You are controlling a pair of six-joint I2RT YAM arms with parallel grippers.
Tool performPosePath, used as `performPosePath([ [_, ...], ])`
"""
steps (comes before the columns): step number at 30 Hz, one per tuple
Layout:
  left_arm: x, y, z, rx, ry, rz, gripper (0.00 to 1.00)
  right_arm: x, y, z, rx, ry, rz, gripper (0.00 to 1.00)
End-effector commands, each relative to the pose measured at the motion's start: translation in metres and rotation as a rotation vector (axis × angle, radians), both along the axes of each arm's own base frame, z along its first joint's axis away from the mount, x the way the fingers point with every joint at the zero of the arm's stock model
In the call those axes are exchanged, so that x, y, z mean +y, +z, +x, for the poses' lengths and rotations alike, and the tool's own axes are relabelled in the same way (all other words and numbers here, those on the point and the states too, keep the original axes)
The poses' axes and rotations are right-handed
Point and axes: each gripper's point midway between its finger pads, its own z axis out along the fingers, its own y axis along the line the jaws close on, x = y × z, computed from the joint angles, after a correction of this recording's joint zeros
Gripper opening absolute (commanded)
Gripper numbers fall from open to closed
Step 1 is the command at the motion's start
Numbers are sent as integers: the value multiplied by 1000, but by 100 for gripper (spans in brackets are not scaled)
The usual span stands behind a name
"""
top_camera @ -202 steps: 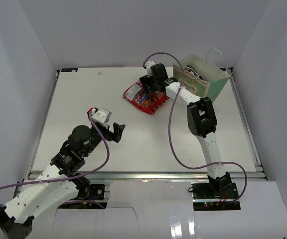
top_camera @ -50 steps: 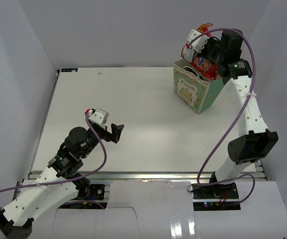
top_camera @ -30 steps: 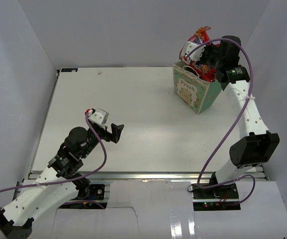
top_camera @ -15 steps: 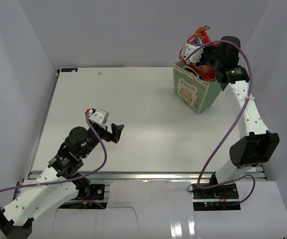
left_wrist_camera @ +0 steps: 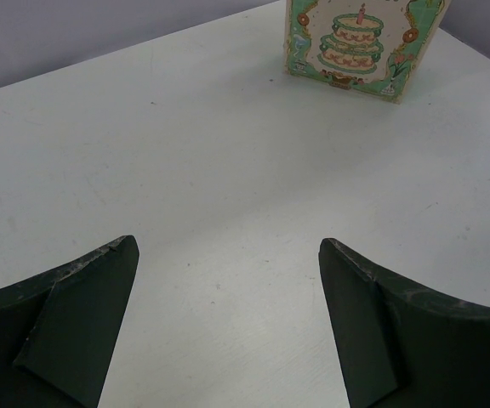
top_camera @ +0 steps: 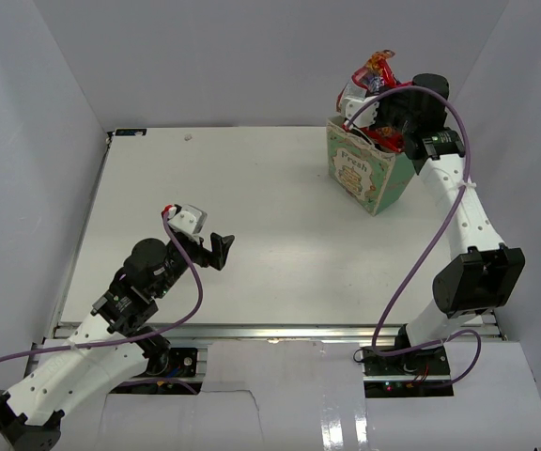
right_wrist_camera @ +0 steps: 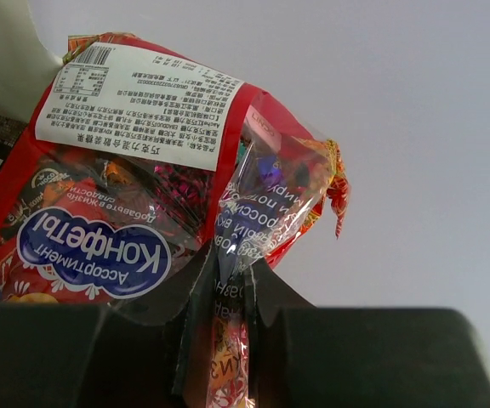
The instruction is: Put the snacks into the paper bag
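Red crinkly plastic fills my right wrist view: the large red candy bag hangs by its clear sealed edge, with the right gripper clamped tight on that film. From above, I see this arm raised over the far right corner of the table. The candy bag's top pokes up above the claw and its lower end sits at the open mouth of the paper bag; how deep it goes I cannot tell. The paper bag stands upright on the table, its cake picture facing my left wrist camera. My left gripper hovers over the near left part of the table, jaws spread wide and holding nothing, well apart from the paper bag.
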Motion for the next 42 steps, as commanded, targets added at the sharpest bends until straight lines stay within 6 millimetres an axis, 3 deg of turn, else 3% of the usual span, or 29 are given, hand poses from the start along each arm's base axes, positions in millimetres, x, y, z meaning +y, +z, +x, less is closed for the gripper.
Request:
performPosePath([
  [1, 2, 1, 1, 0, 6, 4, 98, 0, 58, -4, -227, 8, -62, 9],
  [7, 3, 1, 1, -2, 9, 3, 98, -1, 47, -3, -211, 10, -88, 11],
  [12, 2, 2, 1, -4, 8, 1, 98, -2, 52, -4, -219, 5, -78, 12],
  [20, 3, 2, 1, -4, 9, 1, 98, -5, 76, -4, -274, -3, -56, 11],
  [29, 4, 2, 1, -5, 15, 0, 98, -9, 88, -7, -314, 33, -89, 8],
  [36, 5, 1, 2, -3, 20, 3, 98, -14, 113, -10, -339, 65, -10, 8],
  [37, 5, 1, 2, -3, 21, 3, 98, -14, 124, -13, -357, 75, 4, 8],
  [42, 6, 1, 3, -3, 29, 4, 98, -15, 131, -14, -368, 89, 12, 8],
])
